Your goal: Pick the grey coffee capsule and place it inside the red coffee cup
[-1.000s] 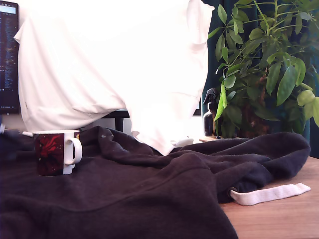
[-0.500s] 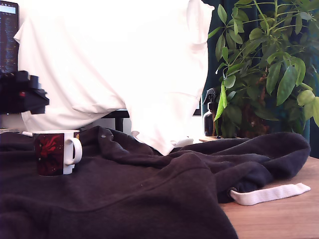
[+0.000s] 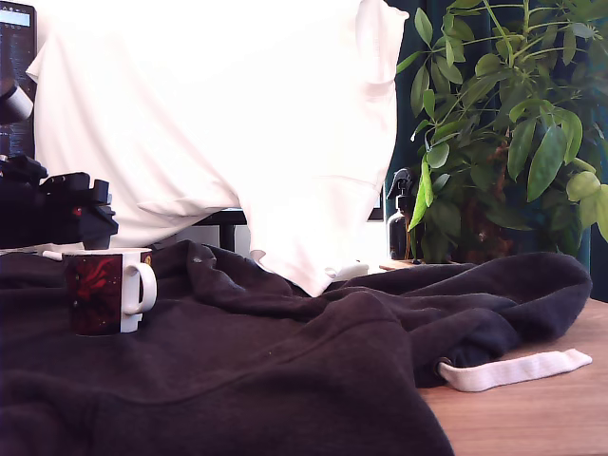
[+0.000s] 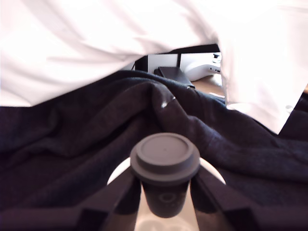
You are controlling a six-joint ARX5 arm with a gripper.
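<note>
The grey coffee capsule [image 4: 165,154] is a dark grey pod with a flat round lid. My gripper [image 4: 165,198] is shut on it, one black finger [image 4: 118,195] on each side of its body. Right beneath it the wrist view shows the white rim [image 4: 117,174] and pale inside of the red coffee cup. In the exterior view the red coffee cup [image 3: 103,291], dark red print with a white handle, stands upright on the dark cloth at the left. My gripper [image 3: 95,217] hangs just above its rim. The capsule is partly hidden in that view.
A dark hoodie [image 3: 285,361] covers most of the wooden table [image 3: 541,418], with a white drawstring [image 3: 513,369] at the exterior view's right. A white cloth [image 3: 218,123] hangs behind. A leafy plant [image 3: 503,123] and black spray bottle [image 3: 400,214] stand at the back right.
My arm came in from the exterior view's left and moved right and slightly up, until the gripper is over the cup. The cup has not moved.
</note>
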